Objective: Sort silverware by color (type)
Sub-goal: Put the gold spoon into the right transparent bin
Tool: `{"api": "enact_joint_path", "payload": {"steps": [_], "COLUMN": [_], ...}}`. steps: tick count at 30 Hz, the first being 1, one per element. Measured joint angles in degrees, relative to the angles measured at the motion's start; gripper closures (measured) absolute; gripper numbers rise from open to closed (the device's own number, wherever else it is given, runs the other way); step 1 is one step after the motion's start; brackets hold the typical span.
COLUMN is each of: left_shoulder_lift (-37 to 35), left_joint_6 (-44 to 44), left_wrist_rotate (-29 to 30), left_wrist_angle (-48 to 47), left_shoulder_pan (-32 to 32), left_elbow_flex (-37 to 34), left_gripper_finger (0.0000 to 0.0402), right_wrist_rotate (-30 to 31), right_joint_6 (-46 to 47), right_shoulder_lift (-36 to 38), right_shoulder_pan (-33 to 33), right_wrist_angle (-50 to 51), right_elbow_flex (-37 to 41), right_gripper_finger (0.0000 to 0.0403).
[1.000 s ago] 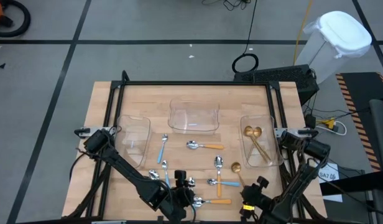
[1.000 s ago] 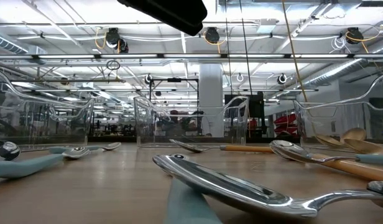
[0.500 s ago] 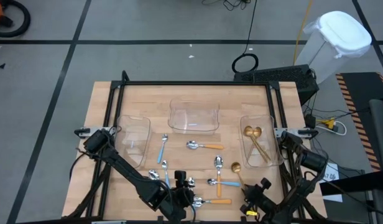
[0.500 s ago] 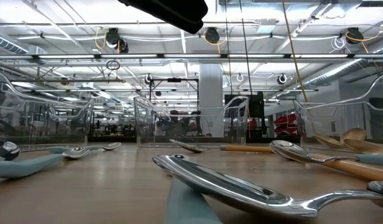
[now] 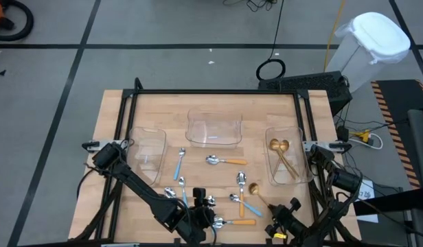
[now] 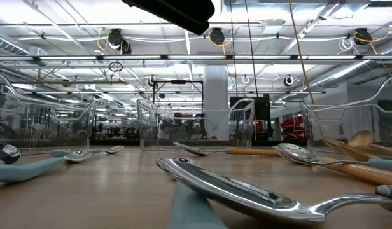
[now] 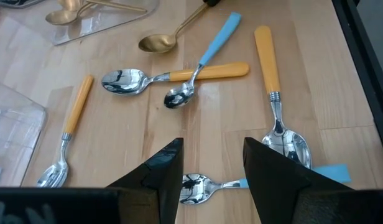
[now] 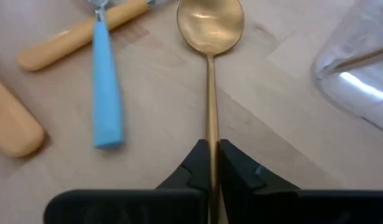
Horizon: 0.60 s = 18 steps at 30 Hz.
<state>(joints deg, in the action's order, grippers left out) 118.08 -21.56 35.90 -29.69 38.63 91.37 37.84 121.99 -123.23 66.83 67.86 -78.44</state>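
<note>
My right gripper (image 8: 213, 163) is clamped shut on the thin handle of a gold spoon (image 8: 210, 25), which lies on the wooden table (image 5: 218, 110) just beside the right-hand clear tray (image 5: 286, 161) holding two more gold spoons (image 5: 278, 146). My left gripper (image 7: 213, 165) hovers open over scattered orange-handled spoons (image 7: 173, 76) and blue-handled spoons (image 7: 201, 59) near the table's front edge.

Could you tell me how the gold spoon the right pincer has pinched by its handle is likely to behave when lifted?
The gold spoon looks stiff metal, so it shouldn't flex. Held far down its thin handle by the right pincer, its bowl end may droop or swivel. Its smooth finish may slip.
</note>
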Motion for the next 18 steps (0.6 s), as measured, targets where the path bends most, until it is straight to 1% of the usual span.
{"api": "enact_joint_path", "payload": {"steps": [3,5,11,16,18], "left_shoulder_lift": [-0.02,-0.02,-0.02,-0.02,-0.02], "left_joint_6": [-0.02,0.01,0.04,0.00,-0.02], "left_wrist_rotate": [0.01,0.02,0.02,0.02,0.02], "left_wrist_angle": [0.00,0.01,0.00,0.00,0.02], "left_shoulder_pan": [0.00,0.00,0.00,0.00,0.00], "left_elbow_flex": [0.00,0.00,0.00,0.00,0.00], "left_gripper_finger": [0.0236,0.0236,0.0236,0.0236,0.0236], "right_wrist_rotate": [-0.05,0.92,6.27,5.11,5.52], "right_joint_6": [-0.06,-0.55,-0.91,-1.36,-1.42], "right_shoulder_lift": [-0.16,0.04,0.08,0.08,0.08], "right_shoulder_pan": [-0.46,-0.67,-0.92,-1.49,-1.52], "right_wrist_angle": [4.29,7.36,9.49,10.77,10.70], "right_elbow_flex": [-3.25,-5.14,-8.85,-9.30,-9.30], "right_gripper_finger": [0.0394,0.0402,0.0399,0.0399,0.0400]}}
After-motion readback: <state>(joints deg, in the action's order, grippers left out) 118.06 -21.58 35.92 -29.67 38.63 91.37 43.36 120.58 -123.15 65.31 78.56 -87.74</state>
